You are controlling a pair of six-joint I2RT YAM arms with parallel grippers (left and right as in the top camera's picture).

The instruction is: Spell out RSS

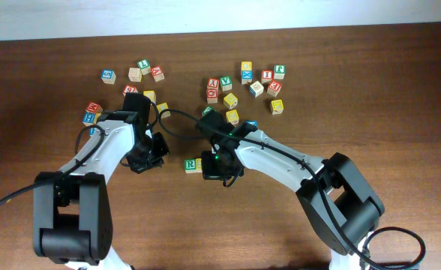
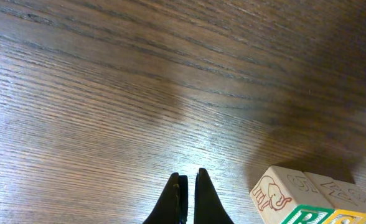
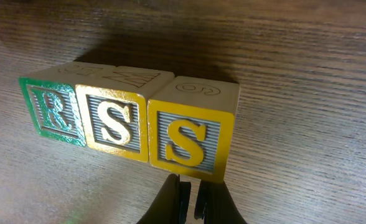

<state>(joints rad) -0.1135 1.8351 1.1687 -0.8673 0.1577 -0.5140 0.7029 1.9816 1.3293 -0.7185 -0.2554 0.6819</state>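
Three letter blocks stand in a touching row on the wooden table. In the right wrist view they read a green R block (image 3: 51,111), a yellow S block (image 3: 112,122) and a second yellow S block (image 3: 187,140). My right gripper (image 3: 190,186) is shut and empty, just in front of the second S block. In the overhead view it (image 1: 222,174) covers most of the S blocks, and only the R block (image 1: 191,164) and part of the first S block show. My left gripper (image 2: 188,180) is shut and empty over bare wood, left of the R block (image 2: 307,216). It also shows in the overhead view (image 1: 151,160).
Several loose letter blocks lie at the back of the table: one cluster at centre right (image 1: 247,86), one at back left (image 1: 134,73) and a few by the left arm (image 1: 92,112). Black cables run between the arms.
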